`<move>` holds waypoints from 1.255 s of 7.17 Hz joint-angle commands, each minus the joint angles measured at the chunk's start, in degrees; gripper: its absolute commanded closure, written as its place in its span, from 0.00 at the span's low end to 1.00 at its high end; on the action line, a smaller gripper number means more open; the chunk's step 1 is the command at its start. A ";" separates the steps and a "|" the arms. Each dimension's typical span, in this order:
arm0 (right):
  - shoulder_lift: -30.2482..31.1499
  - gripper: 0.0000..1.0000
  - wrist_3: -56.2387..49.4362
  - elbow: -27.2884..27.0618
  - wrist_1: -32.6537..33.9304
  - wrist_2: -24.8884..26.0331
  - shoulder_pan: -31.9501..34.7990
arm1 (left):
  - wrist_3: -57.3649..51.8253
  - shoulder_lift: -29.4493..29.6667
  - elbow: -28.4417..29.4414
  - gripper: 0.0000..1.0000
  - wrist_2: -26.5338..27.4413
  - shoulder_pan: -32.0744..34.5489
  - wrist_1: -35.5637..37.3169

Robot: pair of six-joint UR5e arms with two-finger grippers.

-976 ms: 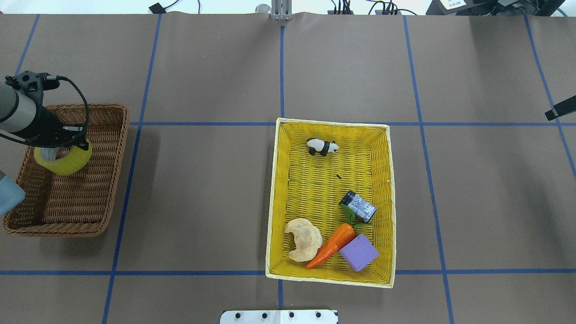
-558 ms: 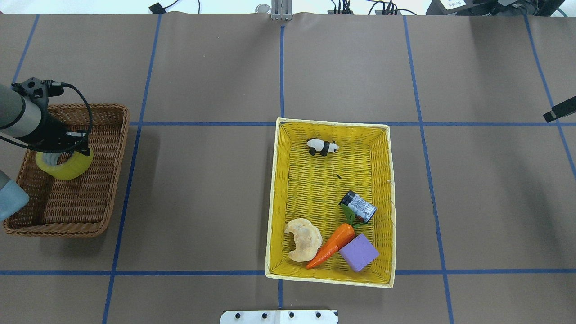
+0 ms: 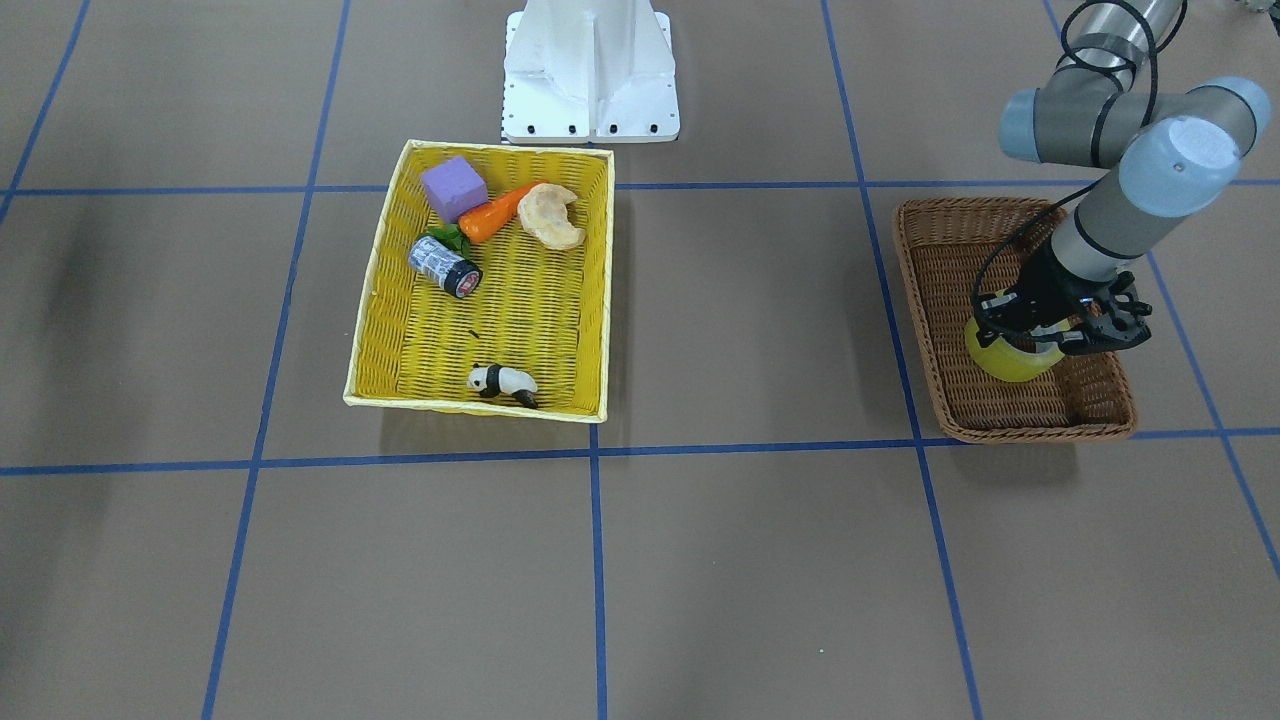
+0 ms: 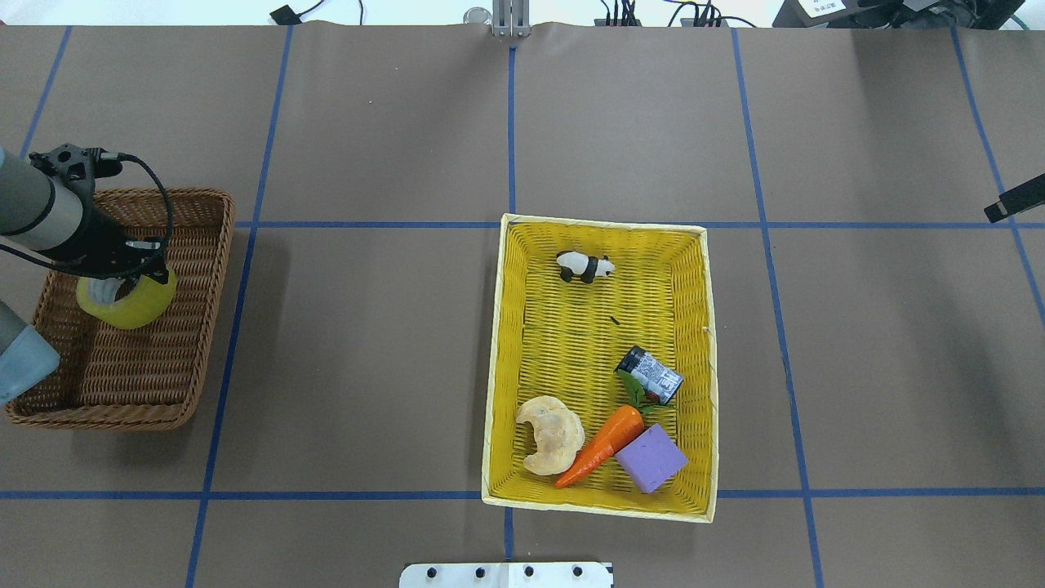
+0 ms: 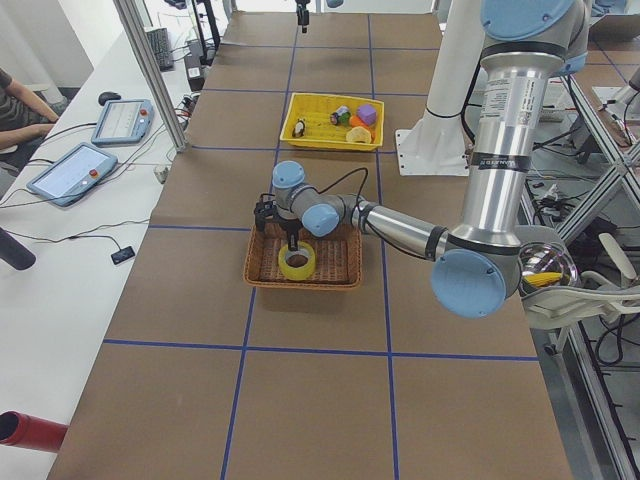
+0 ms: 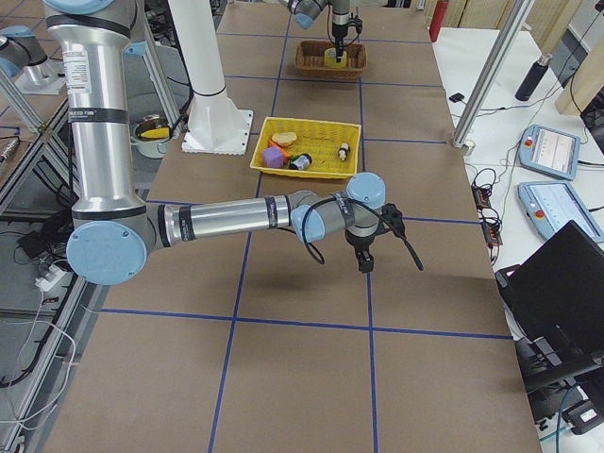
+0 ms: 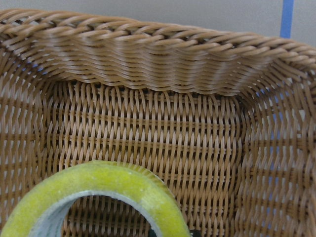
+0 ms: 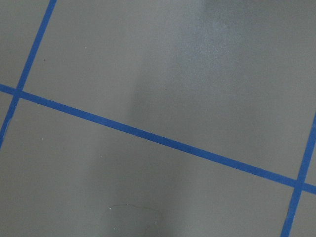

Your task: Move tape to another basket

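Observation:
The tape (image 4: 135, 306), a yellow roll with a pale core, sits low inside the dark brown wicker basket (image 4: 200, 245) at the table's left end. My left gripper (image 4: 122, 276) reaches down into the basket and is shut on the roll's wall, one finger in the core. From the front, the tape (image 3: 1010, 365) hangs tilted under the gripper (image 3: 1035, 340), around the middle of the basket (image 3: 925, 260). The left wrist view shows the roll's rim (image 7: 113, 185) close up over the basket's floor. My right gripper (image 6: 364, 264) hovers over bare table; whether it is open I cannot tell.
A yellow basket (image 4: 496, 367) at the table's centre holds a toy panda (image 4: 584, 265), a grey-and-black can (image 4: 650, 375), a carrot (image 4: 604, 445), a purple block (image 4: 650, 457) and a croissant (image 4: 551, 433). The right arm's tip (image 4: 1015, 198) shows at the right edge.
My left gripper has come down slightly with the tape still in it, staying inside the brown basket. The right arm has barely moved.

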State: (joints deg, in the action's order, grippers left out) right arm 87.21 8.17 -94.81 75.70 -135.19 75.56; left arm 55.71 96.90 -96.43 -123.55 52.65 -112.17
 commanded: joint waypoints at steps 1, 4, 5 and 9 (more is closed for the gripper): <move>-0.11 0.00 0.00 -0.55 0.32 -0.34 0.02 | -0.07 0.39 -1.12 0.37 -0.02 0.08 -0.07; -0.11 0.00 -0.35 -7.54 10.10 -0.26 1.77 | -7.83 -1.70 -9.20 0.02 -0.55 4.20 2.72; -0.11 0.00 -4.61 -8.71 13.82 -0.25 4.31 | -16.86 -4.33 -9.83 0.02 -0.64 7.35 3.09; -2.30 0.00 -12.74 -6.62 22.37 0.98 8.10 | -49.64 -6.21 -0.49 0.02 -5.70 27.00 9.16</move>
State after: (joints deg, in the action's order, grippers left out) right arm 85.25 -3.77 -102.24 96.62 -134.26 82.47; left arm 16.29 90.28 -102.13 -126.27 72.27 -104.31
